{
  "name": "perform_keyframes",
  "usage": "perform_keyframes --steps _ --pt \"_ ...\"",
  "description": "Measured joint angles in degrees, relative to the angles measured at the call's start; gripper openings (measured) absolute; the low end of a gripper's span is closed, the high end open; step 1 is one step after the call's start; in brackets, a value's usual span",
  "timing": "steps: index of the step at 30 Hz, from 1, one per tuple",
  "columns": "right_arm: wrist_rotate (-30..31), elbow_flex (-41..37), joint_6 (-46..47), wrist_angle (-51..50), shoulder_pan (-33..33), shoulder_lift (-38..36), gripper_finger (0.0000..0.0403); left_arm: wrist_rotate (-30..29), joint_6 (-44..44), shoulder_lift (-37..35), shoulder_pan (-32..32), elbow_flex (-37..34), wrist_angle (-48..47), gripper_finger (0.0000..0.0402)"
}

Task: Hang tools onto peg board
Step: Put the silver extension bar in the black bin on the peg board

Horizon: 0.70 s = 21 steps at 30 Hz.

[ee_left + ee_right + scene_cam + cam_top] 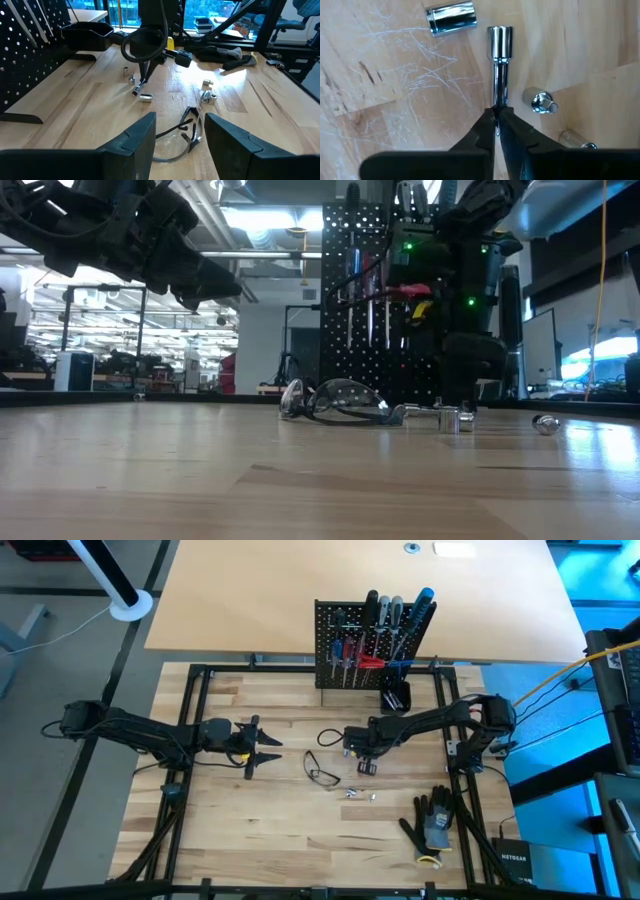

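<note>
The black peg board (350, 635) stands upright at the table's far edge with several screwdrivers (385, 625) hanging on it. My right gripper (496, 114) points down at the table's middle, shut on a chrome socket bar (499, 60) that has a thick head and a thin shank. Its hold also shows in the left wrist view (144, 79). My left gripper (268, 745) hovers open at the left, above the table, with nothing between its fingers (140, 142). It faces clear safety glasses (192, 125) that lie on the wood. My right gripper pinches the thin end of the chrome bar's shank (496, 106) between its two fingertips. The fingers come from above, pointing steeply down, and lie along the bar. The bar slants down below the fingers, its thick head (136, 91) lowest; whether the head rests on the table I cannot tell.
Loose chrome sockets lie around the bar (451, 17) (540, 100) and nearer the front (360, 793). A small black cup (395, 697) stands at the peg board's foot. Black gloves (432, 820) lie at the right front. A black metal frame (190, 740) borders the table.
</note>
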Motion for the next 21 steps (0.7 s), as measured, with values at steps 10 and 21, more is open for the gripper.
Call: perform_keyframes --steps 10,21 --pt "-0.7 -0.2 0.0 -0.7 0.0 -5.4 0.0008 0.0 0.0 0.0 0.0 0.0 0.0 0.0159" --pt "-12.0 -0.1 5.5 9.1 0.3 -5.1 0.0025 0.0 -0.2 0.0 0.0 0.0 -0.3 0.0159"
